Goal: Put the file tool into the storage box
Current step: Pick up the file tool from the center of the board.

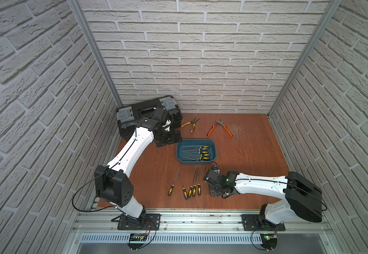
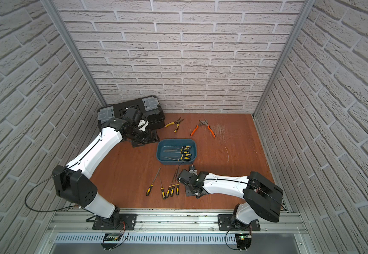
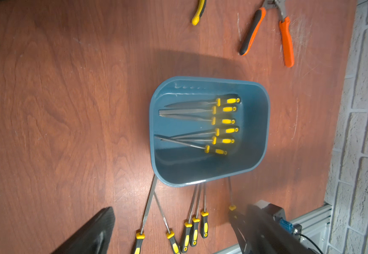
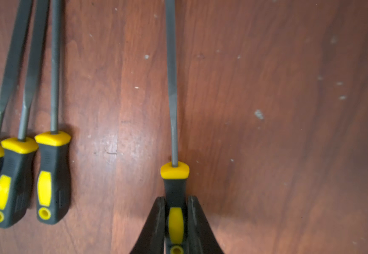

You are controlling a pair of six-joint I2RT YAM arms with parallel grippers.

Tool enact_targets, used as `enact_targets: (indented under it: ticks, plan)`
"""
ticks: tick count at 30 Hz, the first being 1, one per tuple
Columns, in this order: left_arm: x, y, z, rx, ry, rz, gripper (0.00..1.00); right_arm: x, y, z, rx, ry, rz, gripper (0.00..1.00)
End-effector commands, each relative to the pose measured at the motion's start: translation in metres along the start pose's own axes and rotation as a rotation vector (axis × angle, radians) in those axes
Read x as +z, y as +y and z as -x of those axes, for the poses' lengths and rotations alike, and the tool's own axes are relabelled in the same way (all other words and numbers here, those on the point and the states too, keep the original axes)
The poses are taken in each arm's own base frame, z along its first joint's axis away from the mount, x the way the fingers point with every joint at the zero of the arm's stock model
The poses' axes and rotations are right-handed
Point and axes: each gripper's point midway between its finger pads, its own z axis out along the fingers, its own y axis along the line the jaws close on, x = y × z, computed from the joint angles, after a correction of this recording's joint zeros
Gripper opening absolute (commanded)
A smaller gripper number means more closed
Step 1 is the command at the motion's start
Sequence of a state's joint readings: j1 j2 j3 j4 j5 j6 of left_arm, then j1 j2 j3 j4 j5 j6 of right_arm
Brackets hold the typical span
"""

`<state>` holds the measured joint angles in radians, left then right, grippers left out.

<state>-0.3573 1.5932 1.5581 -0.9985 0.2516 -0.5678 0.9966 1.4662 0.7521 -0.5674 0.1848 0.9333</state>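
On the worktop (image 1: 255, 167), just outside the storage box (image 3: 255, 132) on its robot-facing side: one file tool (image 4: 171, 88). Its black-and-yellow handle is pinched by the right pincer (image 4: 176, 204), and its shaft is pointed at the box, tip just beside the outer wall. Whether it is lifted cannot be told. Five loose files (image 1: 194, 190) are laid alongside, and six stored files (image 3: 224, 121) are kept inside the box. Left pincer (image 1: 172, 137): spread, seen between the black toolbox (image 1: 143, 112) and the box.
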Motion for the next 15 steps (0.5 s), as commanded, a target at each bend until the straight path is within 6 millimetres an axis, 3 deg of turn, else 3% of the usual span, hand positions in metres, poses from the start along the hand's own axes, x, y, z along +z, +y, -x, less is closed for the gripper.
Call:
enact_targets:
  ticks: [1,10,15]
  plan:
    - [-0.006,-0.008,0.003,0.055,-0.006,0.015,0.98,-0.019,-0.020,0.003,0.051,-0.064,-0.034,0.12]
    - [-0.019,-0.012,0.014,0.063,-0.060,0.002,0.98,-0.050,-0.052,0.005,0.113,-0.142,-0.079,0.10]
    - [-0.024,-0.008,0.019,0.020,-0.087,-0.022,0.98,-0.076,-0.064,0.020,0.118,-0.210,-0.103,0.10]
